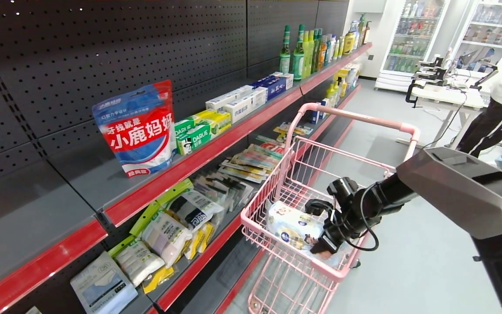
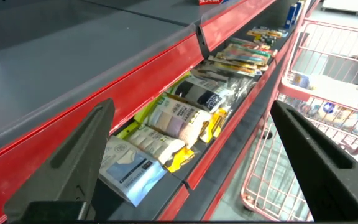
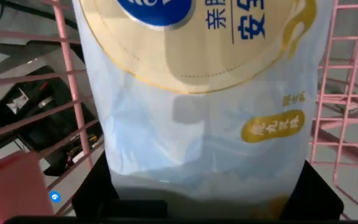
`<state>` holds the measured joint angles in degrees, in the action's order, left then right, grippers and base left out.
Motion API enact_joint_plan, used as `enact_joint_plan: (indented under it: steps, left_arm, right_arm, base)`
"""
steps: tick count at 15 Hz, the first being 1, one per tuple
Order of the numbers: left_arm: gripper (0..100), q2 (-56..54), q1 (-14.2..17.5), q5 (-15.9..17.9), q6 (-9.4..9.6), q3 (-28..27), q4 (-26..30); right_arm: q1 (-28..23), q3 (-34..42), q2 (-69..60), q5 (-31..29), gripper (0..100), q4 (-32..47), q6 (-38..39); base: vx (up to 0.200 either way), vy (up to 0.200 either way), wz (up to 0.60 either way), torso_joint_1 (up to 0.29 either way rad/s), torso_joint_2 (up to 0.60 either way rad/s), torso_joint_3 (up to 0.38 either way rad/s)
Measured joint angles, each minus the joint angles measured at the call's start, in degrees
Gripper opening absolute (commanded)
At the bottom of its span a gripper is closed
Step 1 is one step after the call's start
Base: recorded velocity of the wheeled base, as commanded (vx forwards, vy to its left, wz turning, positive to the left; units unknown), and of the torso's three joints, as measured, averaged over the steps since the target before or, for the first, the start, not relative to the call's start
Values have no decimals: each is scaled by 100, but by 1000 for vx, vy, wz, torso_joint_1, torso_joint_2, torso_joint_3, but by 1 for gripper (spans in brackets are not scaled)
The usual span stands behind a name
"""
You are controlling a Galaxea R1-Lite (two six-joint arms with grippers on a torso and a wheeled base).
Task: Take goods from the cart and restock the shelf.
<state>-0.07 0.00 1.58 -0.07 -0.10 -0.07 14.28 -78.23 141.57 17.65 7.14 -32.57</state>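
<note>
The right tool (image 1: pixel 320 248) is found inside the basket of the pink cart (image 1: pixel 351 114) and is pinched on a pale pack (image 1: pixel 290 226) with blue and yellow print. In the right wrist view the pack is seen gripped from both sides, its soft wrapper bulging past the dark fingers (image 3: pixel 95 193), with the pink wire of the basket on either side. The pack is lying in the cart, at the end of the basket away from the handle and on the side nearer the shelf (image 1: pixel 216 151). The left tool (image 2: pixel 191 104) is spread wide, with nothing held between its two parts, and is held in the air beside the shelf's red front edges, with the cart seen beyond it. The cart is parked just beside the shelf, its handle turned away from the robot. On the upper board a blue-and-red pouch (image 1: pixel 140 126) is stood upright, and just beyond it green boxes (image 1: pixel 201 128) are laid, followed by white boxes (image 1: pixel 240 102), dark blue boxes (image 1: pixel 275 85) and, at the far end, a row of upright bottles (image 1: pixel 299 52). On the lower board, soft packs (image 1: pixel 177 226) in white, grey and yellow are stacked leaning against one another in front of a green strip (image 1: pixel 159 207), and flat carded goods (image 1: pixel 251 161) are laid out farther along, level with the cart.
</note>
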Motion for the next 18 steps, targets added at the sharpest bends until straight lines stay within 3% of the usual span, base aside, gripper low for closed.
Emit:
enact_joint_plan:
  steps: [4, 12, 18]
  left_arm:
    - [100, 0, 0, -2, 0, 0, 2]
    - [100, 0, 0, -2, 0, 0, 2]
    - [100, 0, 0, -2, 0, 0, 0]
  right_arm:
    - [-94, 635, -1285, -395, 0, 18, 920]
    - [-510, 2060, -4225, -1378, 0, 112, 1698]
    - [-667, 2883, -6836, -1869, 0, 1510, 1705]
  base:
    - [0, 0, 0, 0, 0, 0]
    - [0, 0, 0, 0, 0, 0]
    - [0, 0, 0, 0, 0, 0]
